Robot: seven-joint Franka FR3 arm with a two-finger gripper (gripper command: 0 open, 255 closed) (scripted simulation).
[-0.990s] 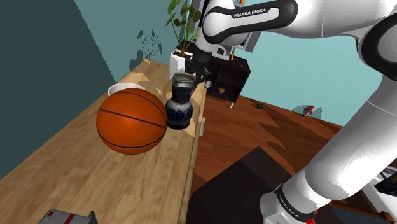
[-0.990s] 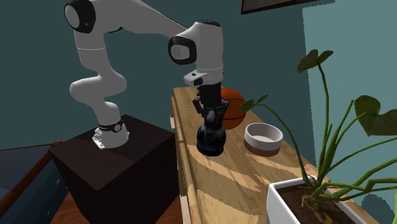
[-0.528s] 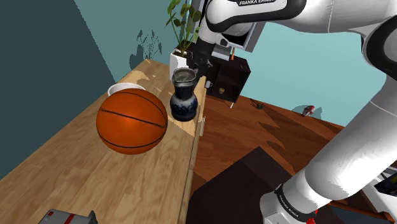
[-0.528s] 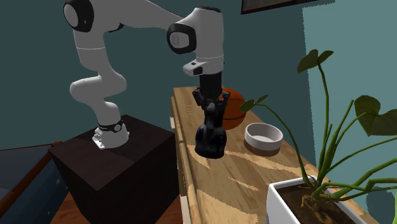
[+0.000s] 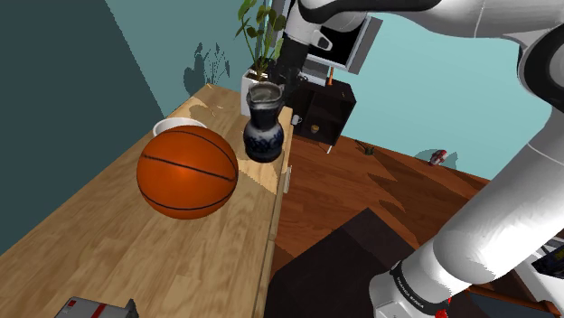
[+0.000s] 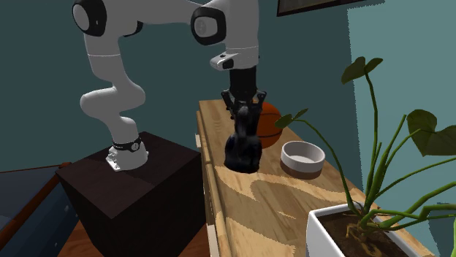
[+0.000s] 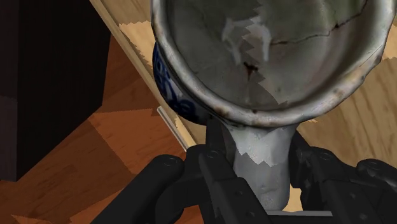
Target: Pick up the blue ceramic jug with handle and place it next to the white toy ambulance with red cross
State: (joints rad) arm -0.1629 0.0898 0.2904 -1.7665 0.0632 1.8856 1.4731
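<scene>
Shoulder view: jug [image 5: 264, 126] over pale wooden counter [image 5: 108, 244], teal wall [image 5: 54, 90], reddish floor [image 5: 380, 181]

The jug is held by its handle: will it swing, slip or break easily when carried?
The jug looks rigid and probably heavy for its size, given its thick rim. The claw clasps only the handle, off-centre, so it may tilt or swing. Crack lines inside hint at brittle ceramic; set it down gently.
</scene>
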